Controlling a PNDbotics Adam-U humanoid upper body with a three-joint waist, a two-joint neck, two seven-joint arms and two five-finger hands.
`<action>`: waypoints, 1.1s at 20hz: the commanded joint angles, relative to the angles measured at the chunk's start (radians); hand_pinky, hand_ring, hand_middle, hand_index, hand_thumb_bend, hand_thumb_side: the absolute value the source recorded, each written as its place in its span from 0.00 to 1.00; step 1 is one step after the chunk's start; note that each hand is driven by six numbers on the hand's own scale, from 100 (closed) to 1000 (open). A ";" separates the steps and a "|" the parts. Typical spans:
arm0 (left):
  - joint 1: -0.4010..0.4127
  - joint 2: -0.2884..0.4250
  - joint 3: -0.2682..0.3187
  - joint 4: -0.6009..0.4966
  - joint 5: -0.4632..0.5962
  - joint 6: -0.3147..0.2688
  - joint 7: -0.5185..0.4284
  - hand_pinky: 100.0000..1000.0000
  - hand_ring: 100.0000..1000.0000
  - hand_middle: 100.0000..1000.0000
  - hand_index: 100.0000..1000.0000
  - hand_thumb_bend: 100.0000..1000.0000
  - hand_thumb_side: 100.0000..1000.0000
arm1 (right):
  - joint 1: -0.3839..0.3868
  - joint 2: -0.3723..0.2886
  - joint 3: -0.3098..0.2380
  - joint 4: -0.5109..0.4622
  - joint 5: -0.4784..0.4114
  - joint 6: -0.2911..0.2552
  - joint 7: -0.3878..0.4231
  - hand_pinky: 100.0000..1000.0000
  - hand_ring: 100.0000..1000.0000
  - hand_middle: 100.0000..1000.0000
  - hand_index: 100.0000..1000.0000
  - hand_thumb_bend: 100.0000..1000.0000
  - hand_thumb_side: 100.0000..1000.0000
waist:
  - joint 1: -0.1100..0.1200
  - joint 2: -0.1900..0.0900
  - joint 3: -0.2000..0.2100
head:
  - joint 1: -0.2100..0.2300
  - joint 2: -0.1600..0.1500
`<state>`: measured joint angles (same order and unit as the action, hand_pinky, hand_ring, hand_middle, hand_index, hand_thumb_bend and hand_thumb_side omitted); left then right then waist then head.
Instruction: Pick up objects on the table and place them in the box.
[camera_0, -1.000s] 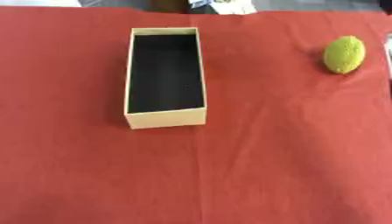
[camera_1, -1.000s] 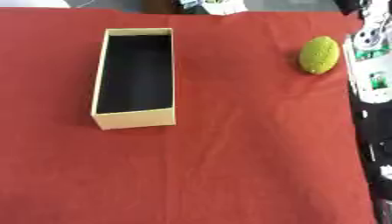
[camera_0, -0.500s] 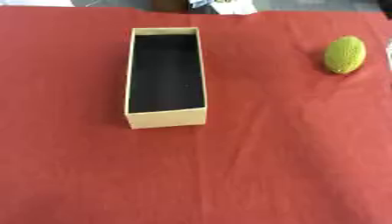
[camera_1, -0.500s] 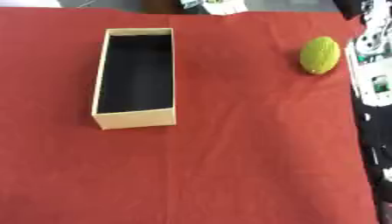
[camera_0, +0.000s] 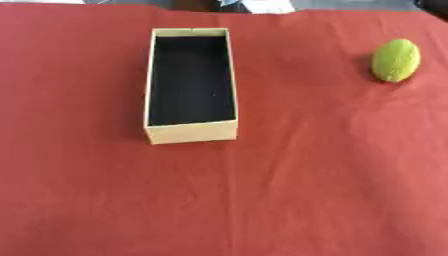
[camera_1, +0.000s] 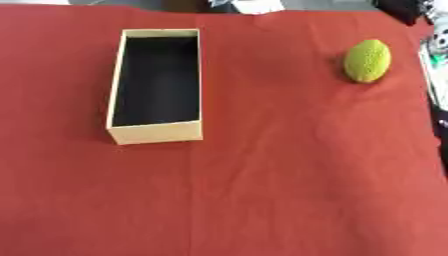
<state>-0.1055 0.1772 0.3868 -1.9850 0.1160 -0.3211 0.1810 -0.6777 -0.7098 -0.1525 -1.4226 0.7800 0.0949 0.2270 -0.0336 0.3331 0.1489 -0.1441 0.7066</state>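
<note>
A long tan cardboard box (camera_0: 191, 132) with a dark inside lies on the red cloth, left of centre, with nothing in it. A yellow-green egg-shaped object (camera_1: 367, 60) rests on the cloth at the far right, well apart from the box. Part of my right hand shows at the right edge of the right eye view.
The red tablecloth (camera_0: 289, 190) covers the whole work surface. Its right edge (camera_1: 433, 130) drops off just beyond the green object. Some white and dark items (camera_1: 248, 5) lie past the far edge.
The whole picture has shifted slightly, so the camera moved. The box and the green object stay where they were on the cloth.
</note>
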 joint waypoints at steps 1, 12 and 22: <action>0.001 0.021 0.010 -0.015 -0.006 0.000 -0.003 0.54 0.78 0.82 0.66 0.10 0.68 | -0.019 -0.074 0.001 -0.005 0.092 -0.022 0.151 0.91 0.95 0.86 0.93 0.00 0.40 | -0.001 -0.020 -0.002 | 0.004 0.010; 0.005 0.023 0.012 -0.015 -0.011 0.002 -0.001 0.54 0.78 0.83 0.66 0.10 0.68 | 0.070 -0.117 -0.067 -0.024 0.116 -0.078 0.302 0.94 0.97 0.88 0.93 0.01 0.00 | -0.004 -0.023 -0.013 | 0.015 0.008; 0.004 0.022 0.011 -0.015 -0.012 0.006 -0.004 0.54 0.79 0.83 0.66 0.10 0.69 | 0.099 -0.126 -0.077 -0.021 0.108 -0.107 0.353 0.96 0.97 0.90 0.99 0.23 0.00 | -0.006 -0.023 -0.011 | 0.015 0.004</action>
<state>-0.0997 0.1774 0.3919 -1.9850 0.1070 -0.3165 0.1779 -0.5706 -0.7891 -0.2156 -1.4249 0.8931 -0.0066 0.5706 -0.0394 0.3316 0.1370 -0.1316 0.7114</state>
